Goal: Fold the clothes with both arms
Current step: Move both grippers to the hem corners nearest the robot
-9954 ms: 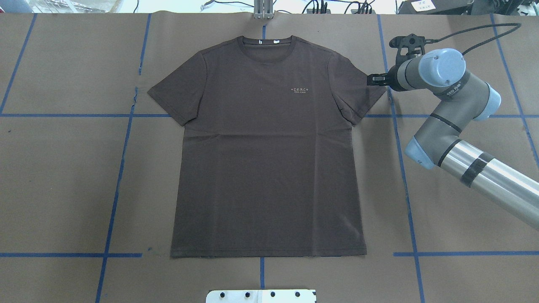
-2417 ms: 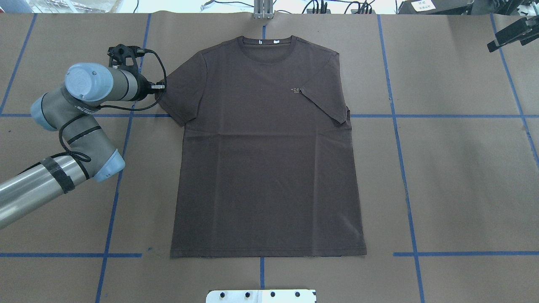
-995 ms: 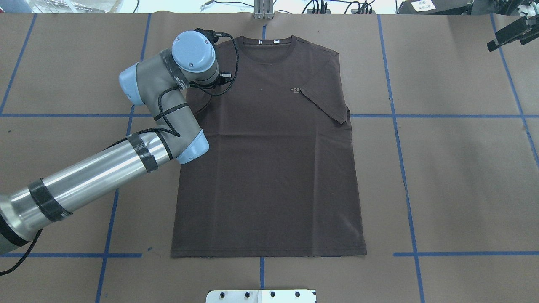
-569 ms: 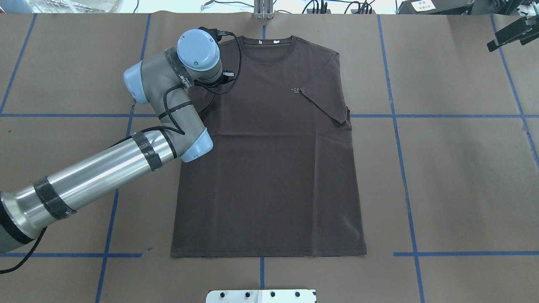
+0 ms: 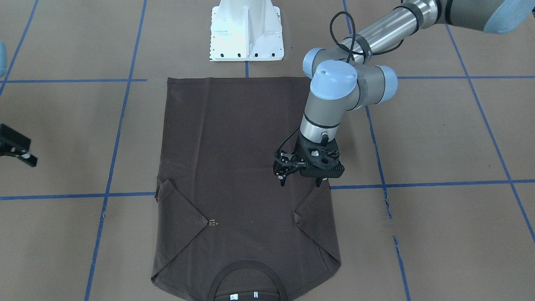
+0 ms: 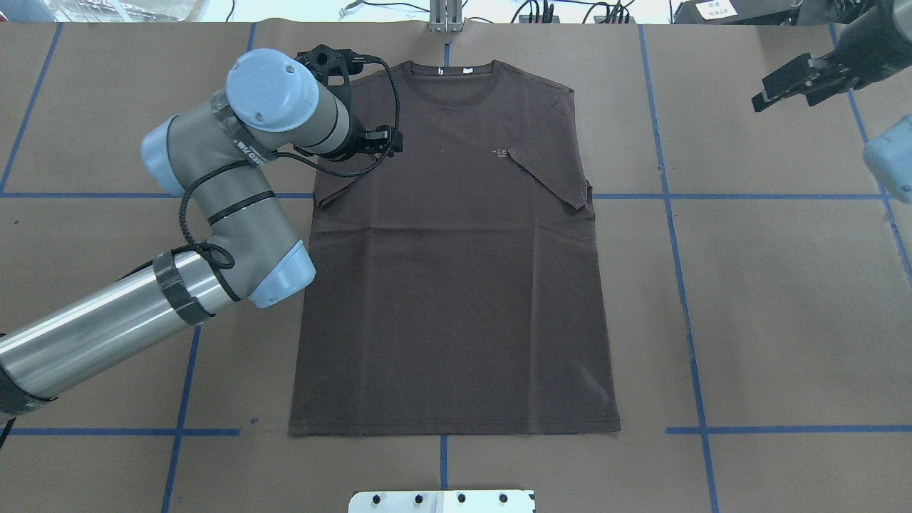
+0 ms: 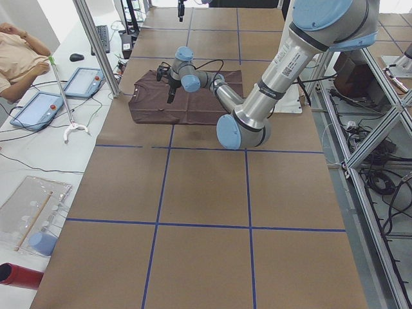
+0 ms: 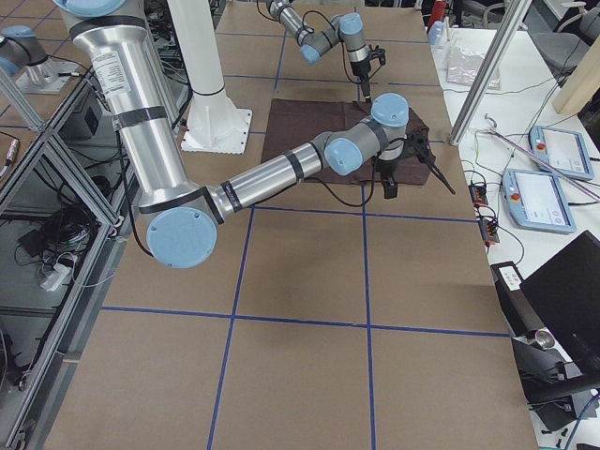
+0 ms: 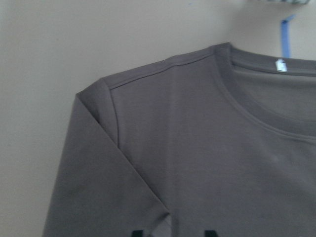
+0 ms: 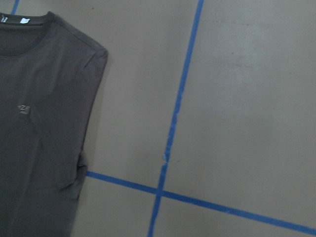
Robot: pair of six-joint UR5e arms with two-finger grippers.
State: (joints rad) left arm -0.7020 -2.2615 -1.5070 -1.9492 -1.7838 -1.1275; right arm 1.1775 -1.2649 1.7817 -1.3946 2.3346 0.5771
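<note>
Spread and empty, the left claw [image 5: 301, 184] is hovering just above the folded-in left sleeve [image 5: 317, 221] of the T-shirt [image 5: 234, 146], while the right claw [image 6: 773, 87], also open, is hanging well off right.

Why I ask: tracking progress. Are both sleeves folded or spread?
Folded: left sleeve and right sleeve each lie diagonally across the shirt chest.

Table [image 6: 784, 320] covered in brown paper, blue tape grid [image 6: 784, 429]. Aluminium frame posts [image 7: 98, 48] at table edges. White side desk [image 7: 26, 148] with two tablets [image 7: 37, 109], keyboard [image 7: 103, 38], loose cables. Person [image 7: 19, 48] seated at desk. Laptop [image 8: 572, 281] on the robot's right side. Bright, even light.
</note>
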